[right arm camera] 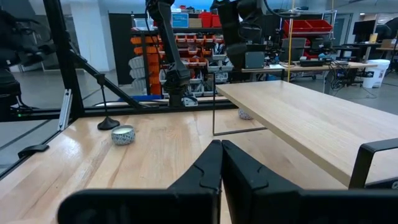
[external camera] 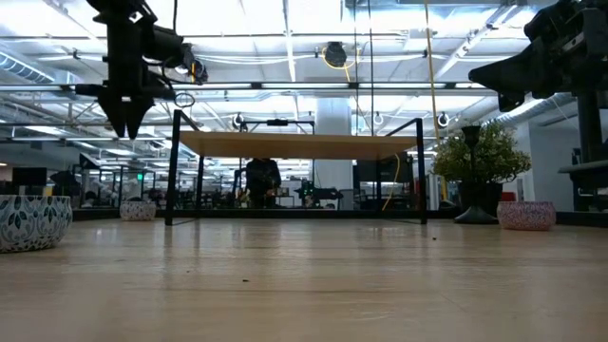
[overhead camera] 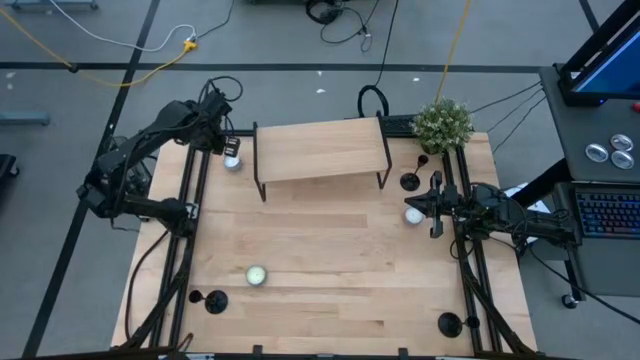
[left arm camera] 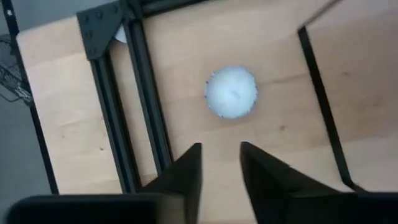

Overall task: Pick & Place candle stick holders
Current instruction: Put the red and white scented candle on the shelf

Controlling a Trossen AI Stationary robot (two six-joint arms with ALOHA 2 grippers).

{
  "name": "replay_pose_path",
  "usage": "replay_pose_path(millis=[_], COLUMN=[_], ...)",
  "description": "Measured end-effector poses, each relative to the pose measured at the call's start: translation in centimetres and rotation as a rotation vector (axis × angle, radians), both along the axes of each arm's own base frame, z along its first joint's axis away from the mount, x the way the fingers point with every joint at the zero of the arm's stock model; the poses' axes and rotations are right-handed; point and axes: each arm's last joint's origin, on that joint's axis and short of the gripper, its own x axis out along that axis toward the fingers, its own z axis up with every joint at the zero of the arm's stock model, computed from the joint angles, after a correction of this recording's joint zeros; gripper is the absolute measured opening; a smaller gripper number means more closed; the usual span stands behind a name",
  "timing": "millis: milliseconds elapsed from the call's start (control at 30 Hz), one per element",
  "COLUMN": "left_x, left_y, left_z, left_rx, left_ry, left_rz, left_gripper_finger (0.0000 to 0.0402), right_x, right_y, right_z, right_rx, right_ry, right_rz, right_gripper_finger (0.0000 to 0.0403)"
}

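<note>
Three matte-black candle stick holders stand on their disc bases on the wooden table: one at the far right [overhead camera: 410,181], also in the low view [external camera: 471,180], one at the near left [overhead camera: 215,300], also in the right wrist view [right arm camera: 107,123], and one at the near right [overhead camera: 450,323]. My left gripper [overhead camera: 228,150] hangs fingers down at the far left, slightly open and empty, above a small white tealight [left arm camera: 231,92]. My right gripper [overhead camera: 434,205] is shut and empty at the right side, level, pointing toward the table's left, beside another tealight [overhead camera: 413,215].
A low wooden shelf on black wire legs [overhead camera: 320,150] stands at the far middle. A potted plant [overhead camera: 442,122] is at the far right corner. A third tealight [overhead camera: 256,275] lies near the front left. Black frame rails [overhead camera: 190,230] run along both table sides.
</note>
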Motion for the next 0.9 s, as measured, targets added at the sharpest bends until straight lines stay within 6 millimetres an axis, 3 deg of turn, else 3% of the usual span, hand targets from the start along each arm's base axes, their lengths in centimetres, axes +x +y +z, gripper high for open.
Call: replay_pose_path(millis=[200, 367, 700, 900], left_x=[0.3, 0.5, 1.6, 3.3], left_y=[0.5, 0.7, 1.5, 3.3], left_z=[-0.1, 0.0, -0.1, -2.7], left_rx=[0.048, 0.079, 0.147, 0.076], left_ry=[-0.022, -0.008, 0.02, 0.1], left_rz=[-0.034, -0.133, -0.356, -0.496], left_gripper_finger=[0.0217, 0.026, 0.0271, 0.0271], right_x=[0.0, 0.0, 0.0, 0.0], right_y=[0.0, 0.0, 0.0, 0.0], right_z=[0.0, 0.0, 0.0, 0.0], right_rx=[0.0, -0.005, 0.001, 0.0], right_ry=[0.0, 0.0, 0.0, 0.0], right_rz=[0.0, -0.002, -0.003, -0.003], right_gripper_finger=[0.0, 0.0, 0.0, 0.0])
